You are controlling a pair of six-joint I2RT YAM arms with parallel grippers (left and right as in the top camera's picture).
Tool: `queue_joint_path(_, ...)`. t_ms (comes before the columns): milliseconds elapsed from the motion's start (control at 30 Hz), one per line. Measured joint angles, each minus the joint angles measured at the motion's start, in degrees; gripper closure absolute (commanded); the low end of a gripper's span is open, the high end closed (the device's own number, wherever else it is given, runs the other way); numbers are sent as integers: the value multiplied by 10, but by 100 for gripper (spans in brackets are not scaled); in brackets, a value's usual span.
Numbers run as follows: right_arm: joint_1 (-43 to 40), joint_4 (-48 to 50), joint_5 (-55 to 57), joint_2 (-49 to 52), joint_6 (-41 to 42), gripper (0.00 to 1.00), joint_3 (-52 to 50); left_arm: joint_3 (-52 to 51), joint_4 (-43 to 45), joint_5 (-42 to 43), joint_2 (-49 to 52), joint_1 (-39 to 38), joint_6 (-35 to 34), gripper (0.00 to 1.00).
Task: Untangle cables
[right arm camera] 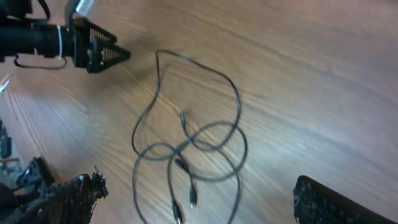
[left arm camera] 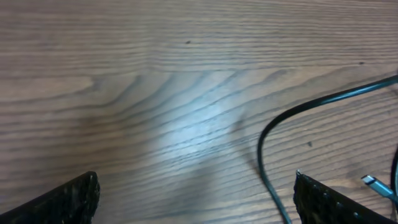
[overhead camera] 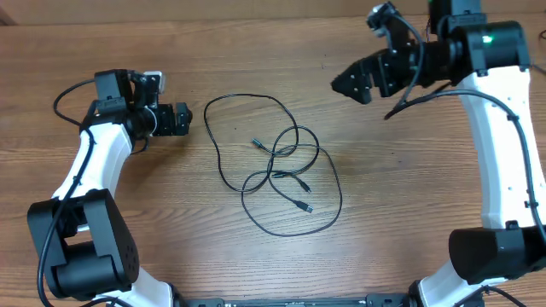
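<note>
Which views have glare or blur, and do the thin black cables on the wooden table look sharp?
Overhead: even light, thin black cables crisp on the brown wooden table. Left wrist: a pale glare patch mid-frame on the wood, grain slightly soft. Right wrist: softest view, cable crossings smeared, fine detail lost.

Overhead straight down; left wrist low over table (left arm camera: pixel 155 74); right wrist higher, shares cables (right arm camera: pixel 186 144)

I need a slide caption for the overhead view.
Tangled black cables lie on a wooden table between the open left gripper and right gripper.
</note>
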Motion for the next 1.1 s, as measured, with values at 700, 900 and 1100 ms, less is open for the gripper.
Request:
queue_joint_path(700, 233, 76, 82, 181, 74, 0, 0, 0, 0, -78, 0, 1, -6, 0)
queue_joint_path(900, 268, 81, 88, 236, 74, 0, 0, 0, 0, -79, 0, 1, -6, 0)
queue_joint_path(1100, 315, 85, 102, 262, 74, 0, 0, 0, 0, -80, 0, 1, -6, 0)
